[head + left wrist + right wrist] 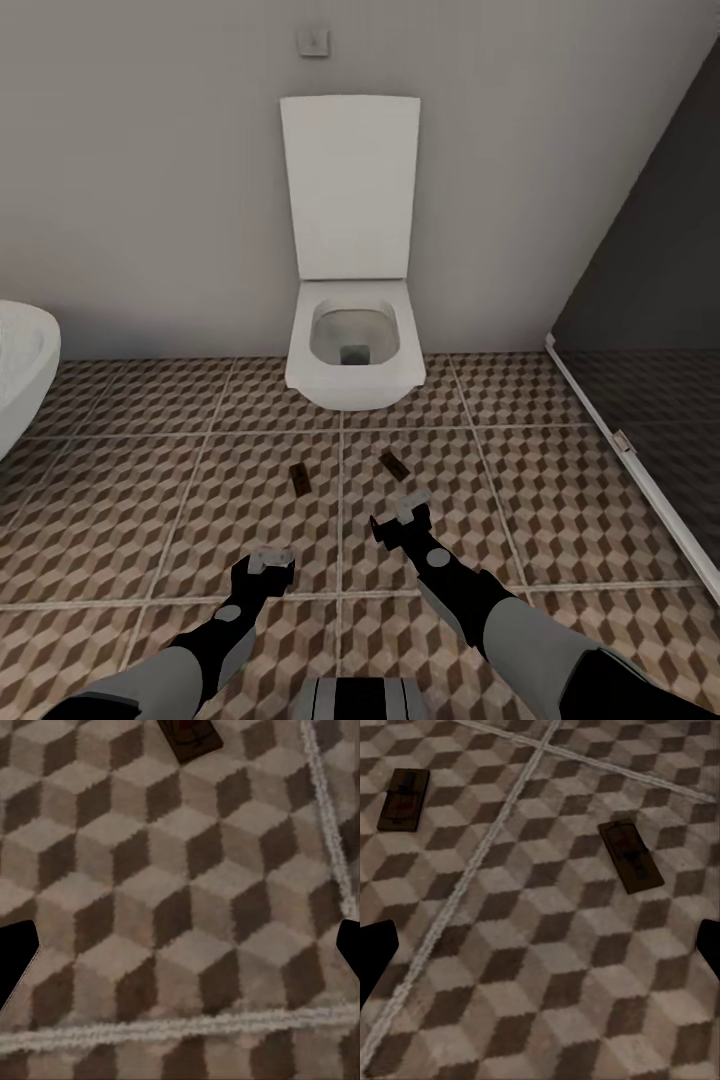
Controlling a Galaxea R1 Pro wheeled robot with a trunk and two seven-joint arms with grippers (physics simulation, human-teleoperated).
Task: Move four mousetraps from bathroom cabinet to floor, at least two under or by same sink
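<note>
Two mousetraps lie flat on the cube-patterned bathroom floor [150, 500] in front of the toilet, one to the left [299, 481] and one to the right [394, 466]. Both appear in the right wrist view, one [403, 799] apart from the other [631, 856]. The left wrist view catches one mousetrap [191, 739] at its edge. My left gripper [270, 562] hovers open over bare tile, short of the left trap. My right gripper [402, 515] is open and empty just short of the right trap. Cabinet is out of view, and the sink shows only in part at the left edge.
A white square toilet [350, 345] with its lid up hangs on the grey wall ahead. A white rounded fixture [22, 370] juts in at the left edge. A dark glass panel with a white frame [640, 470] closes off the right side.
</note>
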